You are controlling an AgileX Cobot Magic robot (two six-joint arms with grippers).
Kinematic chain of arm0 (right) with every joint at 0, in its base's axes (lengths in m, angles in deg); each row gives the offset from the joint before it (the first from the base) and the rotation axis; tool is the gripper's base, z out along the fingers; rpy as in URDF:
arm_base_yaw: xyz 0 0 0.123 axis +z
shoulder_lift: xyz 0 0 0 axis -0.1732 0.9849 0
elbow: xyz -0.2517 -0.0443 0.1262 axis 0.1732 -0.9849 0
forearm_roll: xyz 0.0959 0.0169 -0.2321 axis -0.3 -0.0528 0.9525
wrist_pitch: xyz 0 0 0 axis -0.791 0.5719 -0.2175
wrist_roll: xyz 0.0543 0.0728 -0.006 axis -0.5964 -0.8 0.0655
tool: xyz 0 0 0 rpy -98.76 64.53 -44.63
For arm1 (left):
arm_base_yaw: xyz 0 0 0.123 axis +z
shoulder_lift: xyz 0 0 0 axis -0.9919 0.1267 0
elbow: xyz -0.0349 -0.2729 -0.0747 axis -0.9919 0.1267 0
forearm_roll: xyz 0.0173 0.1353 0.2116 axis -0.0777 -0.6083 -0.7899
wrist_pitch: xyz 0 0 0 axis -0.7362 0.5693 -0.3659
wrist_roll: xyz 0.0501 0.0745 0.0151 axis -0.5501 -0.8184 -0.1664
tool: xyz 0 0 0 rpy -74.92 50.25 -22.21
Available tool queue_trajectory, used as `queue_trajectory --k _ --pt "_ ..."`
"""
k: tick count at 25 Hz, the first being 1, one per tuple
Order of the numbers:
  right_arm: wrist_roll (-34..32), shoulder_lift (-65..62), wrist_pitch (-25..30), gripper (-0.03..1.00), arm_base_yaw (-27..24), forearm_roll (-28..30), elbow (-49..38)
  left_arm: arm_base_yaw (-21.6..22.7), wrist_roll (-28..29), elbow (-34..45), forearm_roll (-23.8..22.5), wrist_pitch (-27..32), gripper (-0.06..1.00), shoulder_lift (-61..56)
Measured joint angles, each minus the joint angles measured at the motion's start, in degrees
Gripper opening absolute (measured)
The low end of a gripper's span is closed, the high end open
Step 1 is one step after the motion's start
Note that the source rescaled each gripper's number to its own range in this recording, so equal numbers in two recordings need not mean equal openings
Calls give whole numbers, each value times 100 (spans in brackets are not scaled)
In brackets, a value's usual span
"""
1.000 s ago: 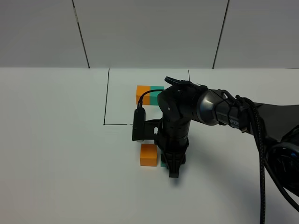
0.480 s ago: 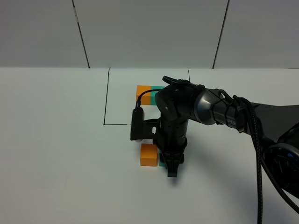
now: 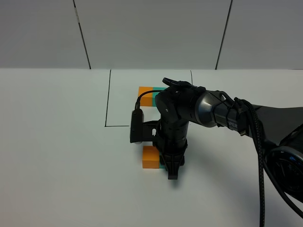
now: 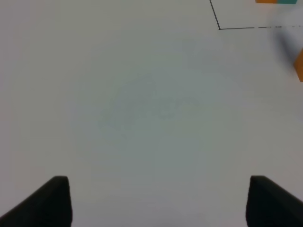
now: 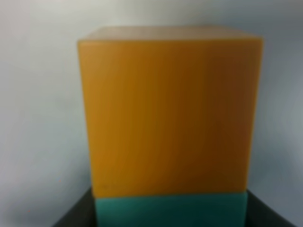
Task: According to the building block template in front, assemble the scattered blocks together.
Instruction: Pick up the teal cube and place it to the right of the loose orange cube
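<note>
The template, an orange-and-teal bar (image 3: 147, 92), lies at the back inside the drawn frame, its teal end partly hidden by my right arm. The loose orange cube (image 3: 150, 157) sits on the table in front. My right gripper (image 3: 171, 169) points down beside it, shut on the teal cube (image 3: 162, 165), which is mostly hidden. In the right wrist view the teal cube (image 5: 170, 210) sits between my dark fingers (image 5: 75, 216) and touches the orange cube (image 5: 170, 113). My left gripper (image 4: 161, 203) is open and empty over bare table, out of the exterior view.
A thin black line (image 3: 108, 101) marks a rectangle on the white table around the template. The left wrist view shows the line's corner (image 4: 219, 28), the template's edge (image 4: 279, 1) and a sliver of the orange cube (image 4: 299, 66).
My right gripper has slid left with the teal cube, closing the gap until it meets the orange cube. The orange cube and template have not moved.
</note>
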Motion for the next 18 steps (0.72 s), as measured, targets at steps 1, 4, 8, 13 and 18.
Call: queue_trajectory --k 1,4,8,13,18 --pt "44 0 0 1 0 0 0 0 0 0 0 0 59 0" --pt "136 0 0 1 0 0 0 0 0 0 0 0 59 0" --pt "211 0 0 1 0 0 0 0 0 0 0 0 59 0" --pt "229 0 0 1 18 26 0 0 0 0 0 0 59 0" --pt "300 0 0 1 18 33 0 0 0 0 0 0 59 0"
